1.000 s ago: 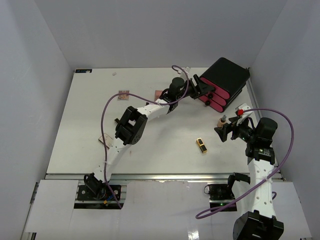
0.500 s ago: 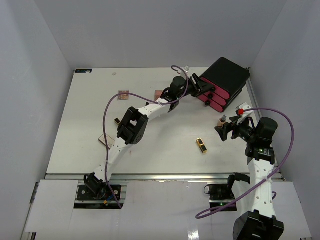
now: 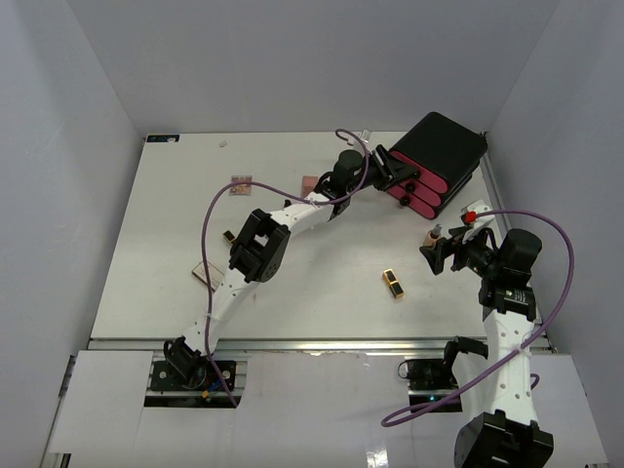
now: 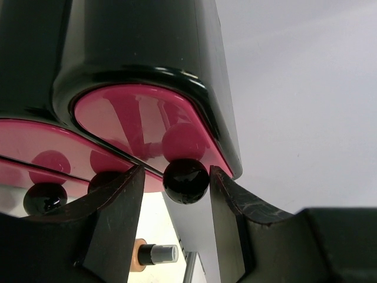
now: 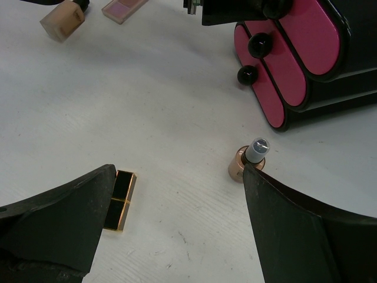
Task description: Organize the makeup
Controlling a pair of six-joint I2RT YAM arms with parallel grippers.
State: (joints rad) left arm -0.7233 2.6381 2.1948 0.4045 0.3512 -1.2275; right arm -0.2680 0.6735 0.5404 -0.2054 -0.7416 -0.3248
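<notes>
The black box with pink drawers stands at the far right. My left gripper is open, and its fingers straddle the top drawer's black knob with a small gap. My right gripper is open wide and empty above the table. In its wrist view a black-and-gold lipstick lies by the left finger and a small upright tan bottle with a clear cap stands by the right one. Both also show from above: the lipstick and the bottle.
A pink compact, a tan-pink palette, another lipstick and a flat case lie on the left half. A tan bottle lies near the left arm. Grey walls enclose the table.
My left gripper has edged slightly closer to the drawer knob and its elbow has shifted a little. The right arm and the makeup have not moved.
</notes>
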